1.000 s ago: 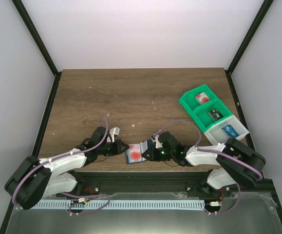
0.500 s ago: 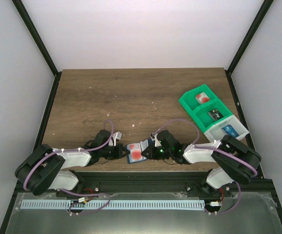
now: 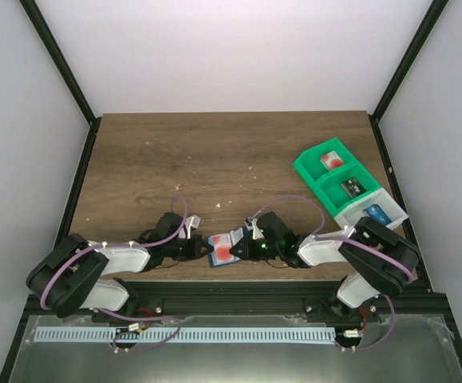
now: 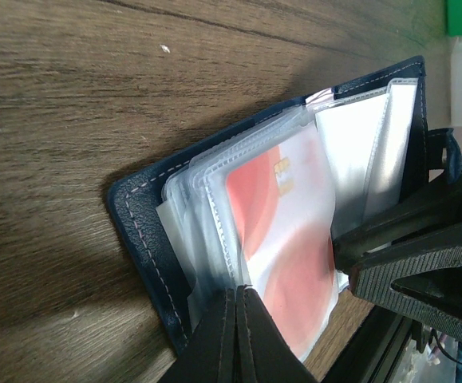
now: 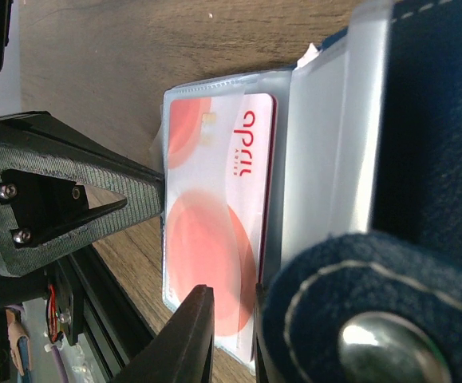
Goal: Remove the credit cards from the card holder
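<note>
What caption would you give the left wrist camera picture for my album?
Left gripper pinches a clear sleeve of the open card holder, red-pink credit card tucked inside.

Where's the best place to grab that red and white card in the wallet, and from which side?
Probably its long inner edge, from the robot's right. The red and white plastic card lies flat in a clear plastic sleeve, and the navy-blue wallet folds along that long edge, where the card sticks out.
</note>
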{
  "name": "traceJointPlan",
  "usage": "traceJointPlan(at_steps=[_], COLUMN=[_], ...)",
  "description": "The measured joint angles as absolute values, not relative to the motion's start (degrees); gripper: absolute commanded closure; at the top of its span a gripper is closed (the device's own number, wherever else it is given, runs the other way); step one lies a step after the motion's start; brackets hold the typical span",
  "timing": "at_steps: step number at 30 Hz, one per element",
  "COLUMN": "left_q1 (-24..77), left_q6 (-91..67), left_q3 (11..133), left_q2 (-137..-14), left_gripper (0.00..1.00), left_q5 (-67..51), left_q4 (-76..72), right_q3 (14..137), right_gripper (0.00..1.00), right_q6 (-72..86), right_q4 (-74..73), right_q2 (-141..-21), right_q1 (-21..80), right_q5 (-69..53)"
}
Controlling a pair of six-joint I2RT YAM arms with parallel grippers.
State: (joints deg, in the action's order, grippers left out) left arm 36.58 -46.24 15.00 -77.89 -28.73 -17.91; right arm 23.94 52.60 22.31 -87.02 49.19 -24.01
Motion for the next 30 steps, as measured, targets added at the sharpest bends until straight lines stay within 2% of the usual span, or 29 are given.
traceJointPlan(at_steps=[11, 19, 30], left_q1=[36.60, 36.60, 36.60], left_q6=[-46.24, -46.24, -46.24], left_q3=[14.98, 14.98, 14.98], left_q2=[-77.91, -78.04, -78.06], left_gripper=[1.00, 1.00, 1.00], left_q5=[-28.64, -28.60, -28.58], left_q4=[-17.91, -18.00, -18.04], right_q3=[23.83, 23.83, 23.86], right_gripper=[0.83, 0.78, 0.80], right_q6=[53.23, 53.39, 52.86], right_q4=[24.12, 23.33, 23.86], right_q2=[-88.31, -88.03, -89.01], right_q1=[48.60, 48.56, 48.49], right_q5=[-25.02, -23.97, -24.53])
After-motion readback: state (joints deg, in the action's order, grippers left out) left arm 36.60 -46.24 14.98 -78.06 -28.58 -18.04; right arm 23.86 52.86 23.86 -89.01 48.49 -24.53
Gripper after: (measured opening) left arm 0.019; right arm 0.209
